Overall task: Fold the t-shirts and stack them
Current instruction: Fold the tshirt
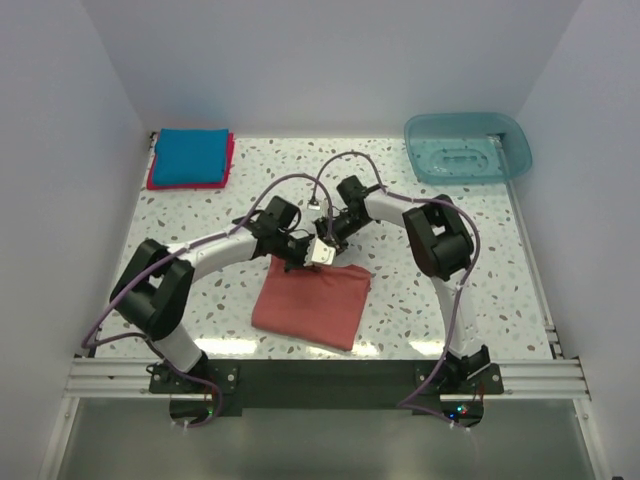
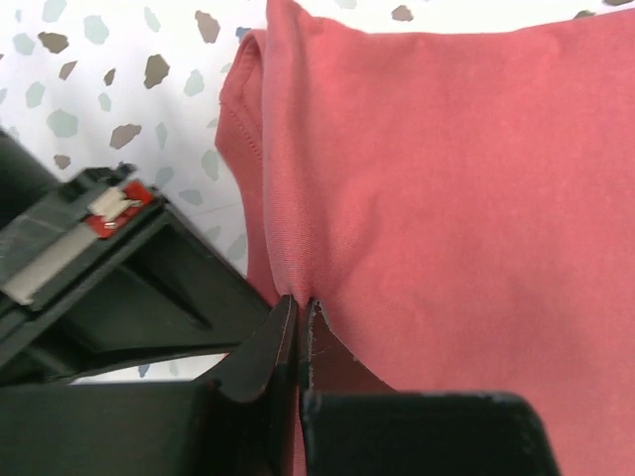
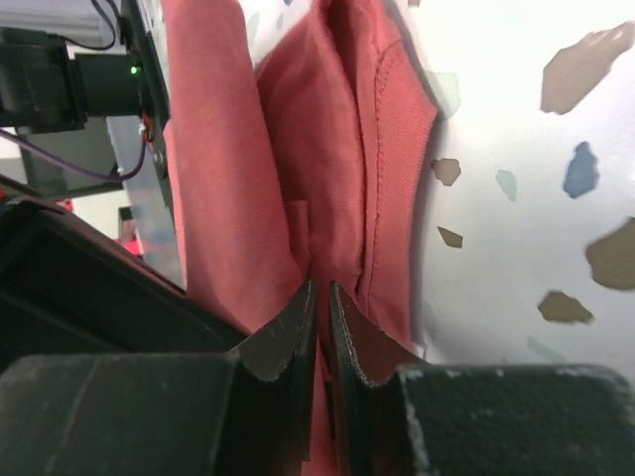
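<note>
Two arms meet over the salmon-red t-shirt (image 1: 312,305), which lies as a rough sq. at centre-front of the speckled table (image 1: 450,300), near the arm bases. The left gripper (image 2: 298,309) has its fingers pressed together on a ridge of cloth at the shirt's far edge, by a stitched hem. The right gripper (image 3: 322,293), just beside it, is likewise all but closed, w/ a thin fold of the same fabric nipped between the tips. Per the overhead view, both pinch pts sit close together near the middle of that far edge. At the far-left corner the blue t-shirt (image 1: 190,157) rests folded on top of the crimson-pink t-shirt (image 1: 229,160), only a rim of the latter showing beneath & beside it. That reads as two of three garments folded & stacked. A teal tub (image 1: 520,160) sits at the far-right corner, well apart from the action. Judged status: approx. two-thirds done. The salmon-red piece looks partly folded, w/ several layers showing in the right wrist view. It also looks broader than the stack, so prob. at least one more fold is needed. After that comes a carry across to the far-left pile & placement on top of the blue. Whether the present double grip is meant for a further fold or for the lift can't be told from these views.
</note>
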